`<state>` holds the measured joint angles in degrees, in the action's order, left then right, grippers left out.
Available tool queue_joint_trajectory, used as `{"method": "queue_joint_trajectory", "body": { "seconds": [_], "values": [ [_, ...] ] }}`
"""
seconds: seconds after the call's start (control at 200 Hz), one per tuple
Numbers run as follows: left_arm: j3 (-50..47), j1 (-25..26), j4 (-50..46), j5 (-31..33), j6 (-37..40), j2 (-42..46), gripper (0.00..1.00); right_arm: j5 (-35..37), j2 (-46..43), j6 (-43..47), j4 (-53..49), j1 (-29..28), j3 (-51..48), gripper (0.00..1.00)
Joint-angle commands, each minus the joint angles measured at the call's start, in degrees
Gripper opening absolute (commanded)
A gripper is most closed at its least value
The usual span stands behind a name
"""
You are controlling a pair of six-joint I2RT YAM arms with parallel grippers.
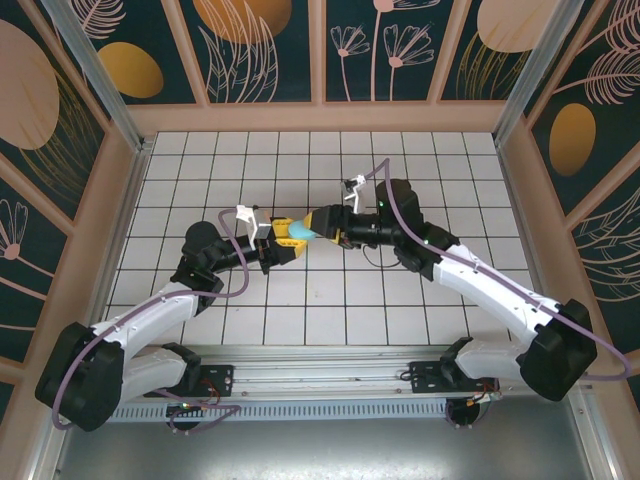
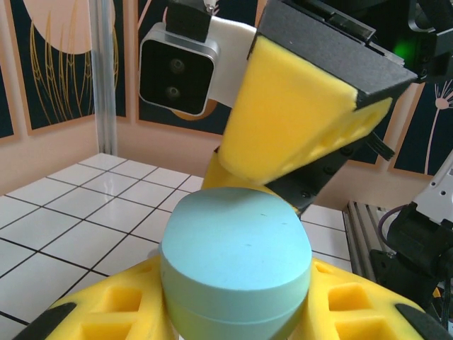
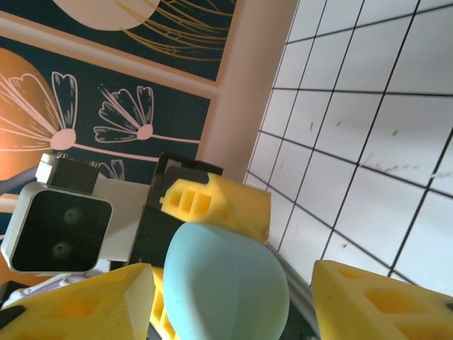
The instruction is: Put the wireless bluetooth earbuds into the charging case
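- Case [image 2: 237,262]: smooth, matte, light-blue pebble with a thin seam, held above the glossy tiled table [image 1: 200,160].
- Left gripper [image 1: 288,241]: pitted yellow pads pinch the case.
- Right gripper [image 3: 241,297]: its wrist view shows the pads spread, with a gap beside the case; the top view hides this.

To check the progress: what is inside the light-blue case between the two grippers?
The case is shut. Only its smooth blue outside and the seam around it show. Its inside is fully covered, so what it holds cannot be seen.
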<state>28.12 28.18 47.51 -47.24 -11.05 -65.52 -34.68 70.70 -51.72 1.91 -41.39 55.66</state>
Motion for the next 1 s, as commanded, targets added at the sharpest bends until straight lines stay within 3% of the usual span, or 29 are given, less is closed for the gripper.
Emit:
{"method": "queue_joint_trajectory", "body": {
  "seconds": [0.0,0.18,0.365,0.425,0.485,0.576,0.676,0.771,0.996],
  "values": [
    [1.7,0.0,2.9,-0.8,-1.0,0.2,0.0,-3.9,1.0,-2.9,6.4,-1.0,-0.5,0.56],
    [0.9,0.0,1.1,0.8,-0.3,1.8,0.0,-3.7,2.8,-4.0,8.7,-1.9,0.2,0.32],
    [0.4,0.0,-1.1,1.5,0.1,2.9,0.02,-3.1,3.2,-5.3,10.6,-1.9,-0.2,0.2],
    [0.3,0.0,-2.1,2.0,0.5,3.4,0.12,-2.6,3.0,-5.8,11.1,-1.6,-0.7,0.18],
    [-0.1,0.1,-3.4,3.1,0.9,4.4,0.32,-1.4,2.5,-5.9,10.9,-0.9,-1.3,0.16],
    [-1.3,0.0,-5.4,7.5,1.7,7.2,0.59,1.2,1.7,-5.5,9.3,1.6,-2.4,0.14],
    [-3.7,0.0,-7.8,13.9,2.8,11.2,0.79,2.1,1.8,-4.3,8.5,5.9,-3.9,0.13],
    [-5.4,0.0,-11.8,20.1,3.9,15.0,0.88,3.1,3.6,-0.8,7.6,9.1,-4.5,0.12],
    [-7.9,0.0,-21.7,37.6,5.2,21.9,0.94,2.0,17.0,6.3,8.8,13.3,-2.9,0.11]
  ]
}}
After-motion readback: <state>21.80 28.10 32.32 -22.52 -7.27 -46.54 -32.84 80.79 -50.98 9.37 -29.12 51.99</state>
